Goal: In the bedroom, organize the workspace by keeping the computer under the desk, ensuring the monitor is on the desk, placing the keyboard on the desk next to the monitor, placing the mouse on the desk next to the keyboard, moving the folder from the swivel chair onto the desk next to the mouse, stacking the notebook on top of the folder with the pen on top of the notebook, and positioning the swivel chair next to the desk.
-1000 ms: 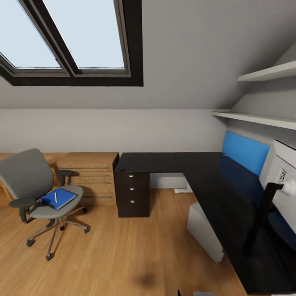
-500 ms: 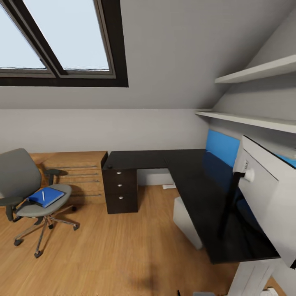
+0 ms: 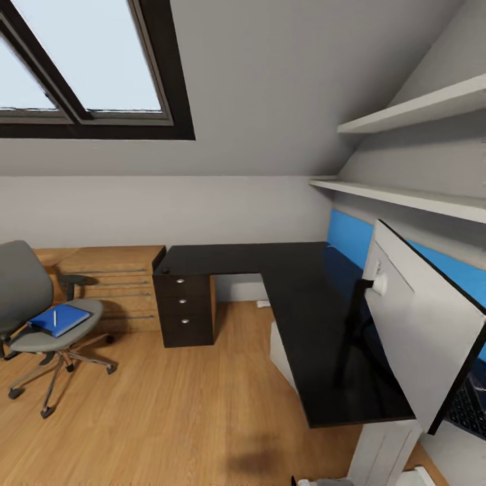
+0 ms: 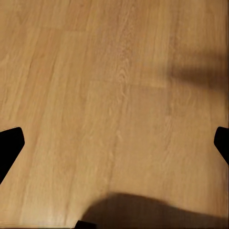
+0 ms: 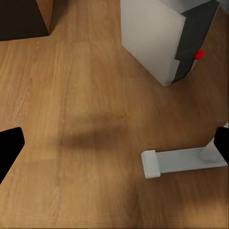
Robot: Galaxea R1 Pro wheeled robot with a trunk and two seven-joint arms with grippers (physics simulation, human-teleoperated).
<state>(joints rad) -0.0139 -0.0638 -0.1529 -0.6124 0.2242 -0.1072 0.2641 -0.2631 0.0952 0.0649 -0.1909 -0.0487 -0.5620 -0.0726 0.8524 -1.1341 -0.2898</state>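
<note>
Claws first: we see the left claw (image 4: 114, 143) and the right claw (image 5: 114, 143) in the wrist views, each with its two dark fingertips at the picture's edges, spread wide with nothing between them, both pointing down at the wood floor (image 4: 95, 71). From that we judge the arms hang low by the base, in a carrying pose for travel rather than reaching. Under the right claw lie a long white foot (image 5: 181, 162) of the worktop and, a little further, the computer (image 5: 162, 38), a pale box with a dark front standing on the floor. From the head, we see the black worktop (image 3: 297, 310) running along the blue panel (image 3: 347, 236), with the monitor (image 3: 418, 324) standing on it near its close end, white back toward us; a patch of dark keys (image 3: 469, 405) shows past its lower edge, perhaps the keyboard, though we cannot be sure. Well apart on the left, the swivel chair (image 3: 27, 290) holds the folder (image 3: 59, 319) on its seat, the pen (image 3: 55, 317) lying on top; any notebook we cannot make out. We judge the step in hand is approach and survey; next we need to keep moving right, away from the chair, around the worktop's close end toward the monitor and the keys.
</note>
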